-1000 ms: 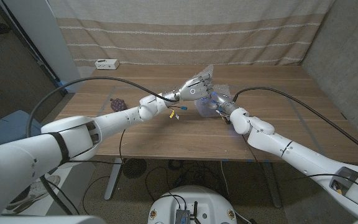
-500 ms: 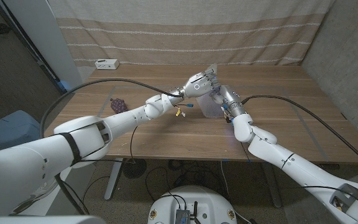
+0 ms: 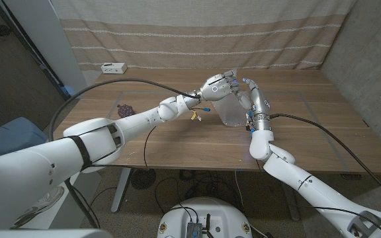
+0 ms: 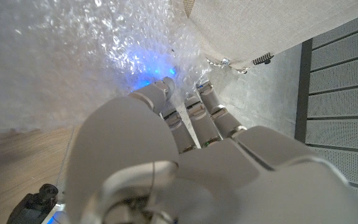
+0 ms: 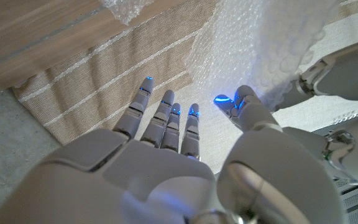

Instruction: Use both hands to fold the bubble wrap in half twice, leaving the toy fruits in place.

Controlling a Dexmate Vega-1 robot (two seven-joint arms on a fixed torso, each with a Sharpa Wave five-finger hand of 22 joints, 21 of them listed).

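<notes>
Wooden tabletop (image 3: pixel 177 142): dark purple toy grape cluster (image 3: pixel 125 110) at 9 o'clock, untouched. Centre, toward 12 o'clock: clear bubble wrap sheet (image 3: pixel 231 109) now lifted upright off the wood, already held up a second ago. Left hand (image 3: pixel 218 86) grips its top edge. Right hand (image 3: pixel 249 90) has risen beside it, fingers spread; can't tell if it pinches. Fold is mid-swing, not yet laid down.
</notes>
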